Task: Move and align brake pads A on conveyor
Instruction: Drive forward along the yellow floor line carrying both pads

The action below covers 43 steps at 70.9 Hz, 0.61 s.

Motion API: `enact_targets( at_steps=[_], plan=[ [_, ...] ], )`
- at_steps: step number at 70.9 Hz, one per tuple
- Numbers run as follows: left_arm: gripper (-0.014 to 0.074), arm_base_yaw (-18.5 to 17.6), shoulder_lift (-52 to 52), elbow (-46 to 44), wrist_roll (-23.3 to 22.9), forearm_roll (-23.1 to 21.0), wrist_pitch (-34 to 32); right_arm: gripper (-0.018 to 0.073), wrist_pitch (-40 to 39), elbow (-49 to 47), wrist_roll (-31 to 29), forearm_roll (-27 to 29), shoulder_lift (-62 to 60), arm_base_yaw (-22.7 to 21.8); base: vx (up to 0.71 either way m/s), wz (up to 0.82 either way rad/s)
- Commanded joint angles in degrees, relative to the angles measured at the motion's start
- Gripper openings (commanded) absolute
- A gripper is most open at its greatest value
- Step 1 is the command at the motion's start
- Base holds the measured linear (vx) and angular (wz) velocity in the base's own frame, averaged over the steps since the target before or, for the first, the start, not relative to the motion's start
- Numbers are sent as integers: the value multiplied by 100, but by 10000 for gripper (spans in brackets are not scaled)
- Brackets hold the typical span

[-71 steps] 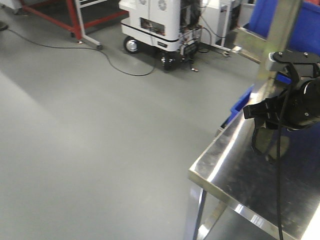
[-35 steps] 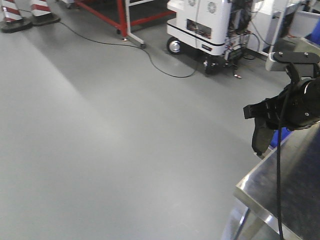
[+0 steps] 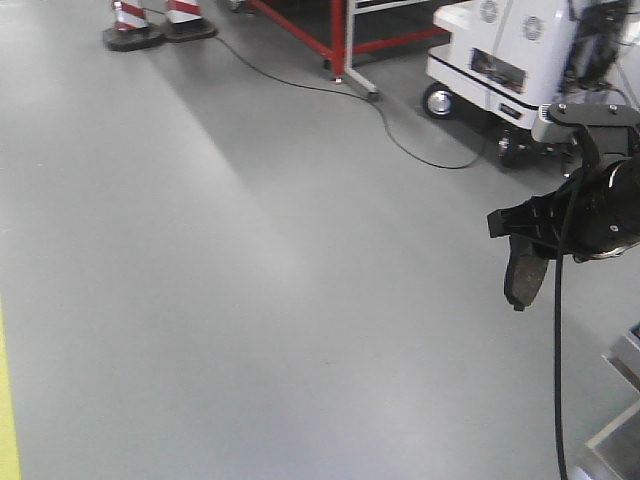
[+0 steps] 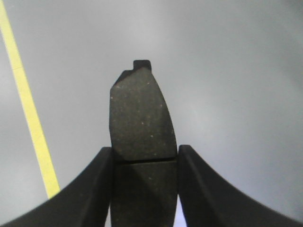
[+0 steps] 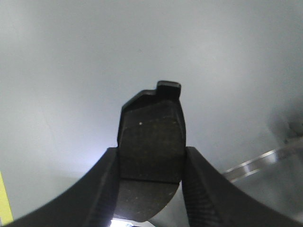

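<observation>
Each gripper holds one brake pad A. In the left wrist view a dark grey pad (image 4: 141, 113) with a cross groove stands between the fingers of my left gripper (image 4: 144, 153), which is shut on it, above bare floor. My right gripper (image 5: 150, 153) is shut on a second pad (image 5: 151, 137) in the same way. In the front view one black gripper (image 3: 522, 240) shows at the right, with its pad (image 3: 525, 275) hanging below it over the floor. The conveyor is out of view.
Grey floor fills the front view. A white wheeled machine (image 3: 520, 60), a red frame (image 3: 340, 30), striped cones (image 3: 150, 20) and a floor cable (image 3: 400, 140) lie at the back. A steel table corner (image 3: 620, 430) shows at lower right. A yellow floor line (image 4: 28, 109) runs at the left.
The whole front view has swung left: the steel table slid out to the lower right corner and the cones came into view. The gripper and its pad keep the same place in frame.
</observation>
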Motion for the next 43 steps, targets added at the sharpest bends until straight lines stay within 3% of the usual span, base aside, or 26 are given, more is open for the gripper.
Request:
enact_targets(
  at_steps=[1,43],
  plan=[
    [118,-37,-78,-173,-5,26,-432,88,-326,-159,-28,3,-217,-7,12,42],
    [118,-37,-78,-173,-5,26,-432,88,-302,-159,-28,3,-217,-7,14,36]
  ],
)
